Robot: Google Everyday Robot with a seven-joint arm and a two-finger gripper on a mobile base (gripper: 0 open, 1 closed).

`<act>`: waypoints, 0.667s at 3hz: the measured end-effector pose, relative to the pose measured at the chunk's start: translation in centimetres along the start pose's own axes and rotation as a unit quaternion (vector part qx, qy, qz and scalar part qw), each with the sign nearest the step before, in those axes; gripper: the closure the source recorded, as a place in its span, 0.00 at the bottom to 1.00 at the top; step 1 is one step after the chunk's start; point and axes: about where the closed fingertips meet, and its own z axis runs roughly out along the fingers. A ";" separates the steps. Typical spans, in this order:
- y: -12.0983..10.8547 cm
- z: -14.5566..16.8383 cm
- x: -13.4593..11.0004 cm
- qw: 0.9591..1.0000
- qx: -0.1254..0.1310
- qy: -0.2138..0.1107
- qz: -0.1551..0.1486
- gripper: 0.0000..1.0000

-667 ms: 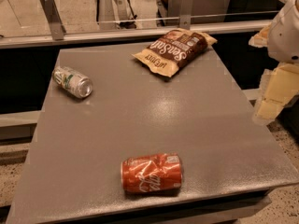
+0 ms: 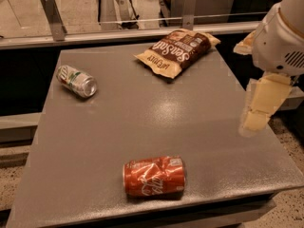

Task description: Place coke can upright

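Lying on its side near the front edge of the bench (image 2: 156, 113), the coke can (image 2: 154, 176) is untouched, so grasping and uprighting remain. The claw (image 2: 254, 120) hangs well apart at the right edge; it is fully open.

Grey matte table (image 2: 95, 151), faintly speckled top, fills most of the view; soft overhead glare near its centre. Behind the far edge: a pale horizontal rail (image 2: 95, 36) carrying a glass panel (image 2: 19, 8), held by two upright metal brackets, left bracket (image 2: 51, 15) and right bracket (image 2: 190, 6). Through the glass: light floor, metal furniture legs, indistinct. Dark gap below the rail. Pale ledge (image 2: 16, 125) to the left of the table. Speckled terrazzo floor (image 2: 12, 189) at lower left and lower right. Gripper (image 2: 259, 108) hangs over the table's right edge.
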 end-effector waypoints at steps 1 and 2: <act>4.3 1.1 -5.0 0.999 -0.036 -0.016 -0.023 0.00; 8.8 1.5 -9.5 0.997 -0.069 -0.015 -0.037 0.00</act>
